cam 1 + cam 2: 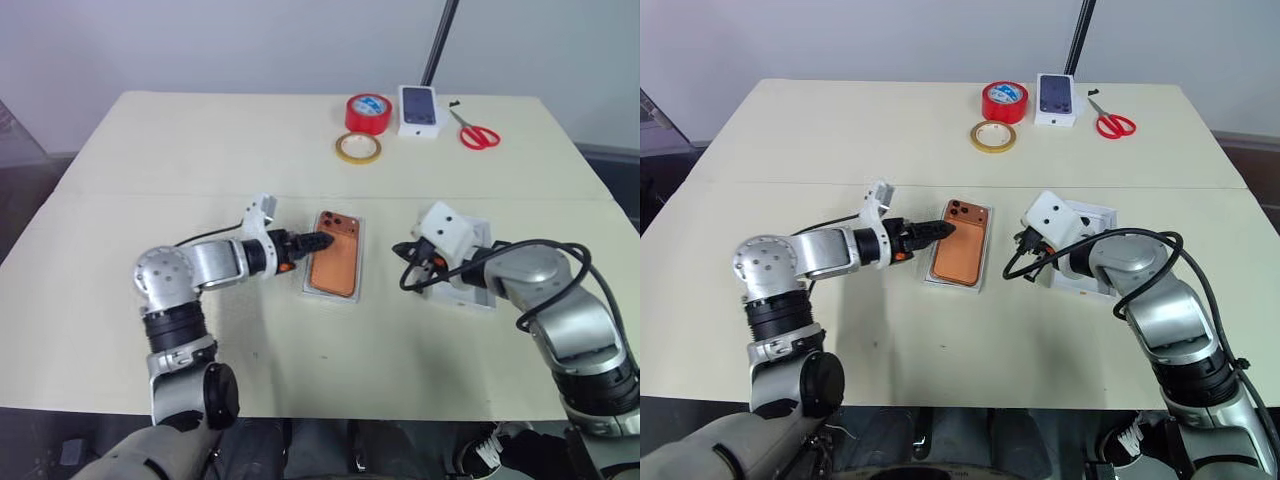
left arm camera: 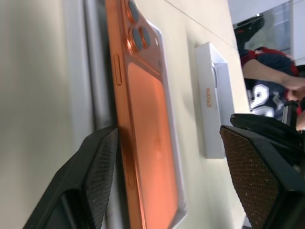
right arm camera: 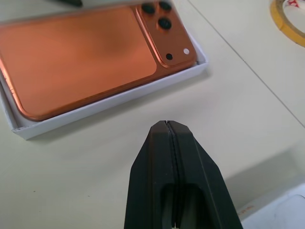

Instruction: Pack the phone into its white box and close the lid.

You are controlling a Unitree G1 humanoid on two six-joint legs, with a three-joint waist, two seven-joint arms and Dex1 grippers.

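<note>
The orange phone (image 1: 334,264) lies back up inside the shallow white box (image 3: 109,101) at the table's middle, its camera lenses at the far end. My left gripper (image 1: 318,241) is open at the phone's far left corner; in the left wrist view its fingers (image 2: 93,183) stand wide apart on either side of the phone's edge. My right gripper (image 3: 166,125) is shut and empty, pointing at the box from its right with bare table between them. The white lid (image 2: 209,95), lettered on its side, lies on the table under my right forearm.
At the table's far edge are a red tape roll (image 1: 368,112), a yellow tape ring (image 1: 357,148), a small white box with a phone picture (image 1: 419,108) and red scissors (image 1: 478,133). A black pole (image 1: 440,40) rises behind. A person in dark clothes (image 2: 264,90) sits off the table's right side.
</note>
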